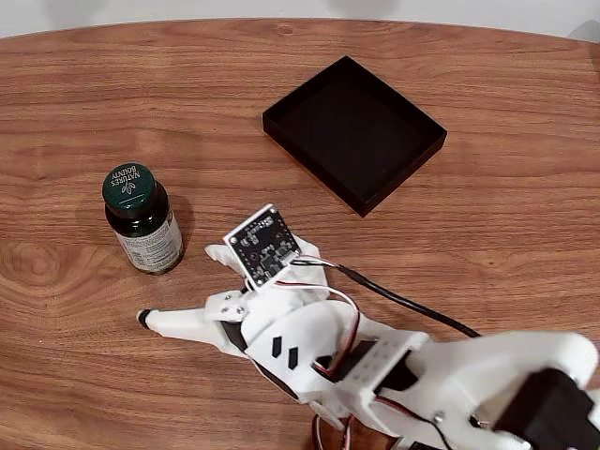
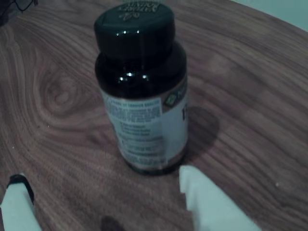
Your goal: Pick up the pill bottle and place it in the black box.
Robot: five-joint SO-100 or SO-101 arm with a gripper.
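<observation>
The pill bottle (image 1: 141, 220) stands upright on the wooden table at the left of the fixed view, dark green with a lettered cap and a pale label. My gripper (image 1: 178, 285) is open just in front of it, its white fingers spread on either side without touching it. In the wrist view the bottle (image 2: 142, 91) stands large and close, and the gripper (image 2: 103, 192) shows one fingertip (image 2: 17, 202) at the bottom left and the other at the bottom right. The black box (image 1: 354, 131) lies empty, further back and to the right.
The wrist carries a small black circuit board (image 1: 262, 246) on a white bracket. A black cable (image 1: 403, 300) trails from it over the table to the right. The white arm (image 1: 450, 375) takes up the lower right of the fixed view. Bare wood lies between bottle and box.
</observation>
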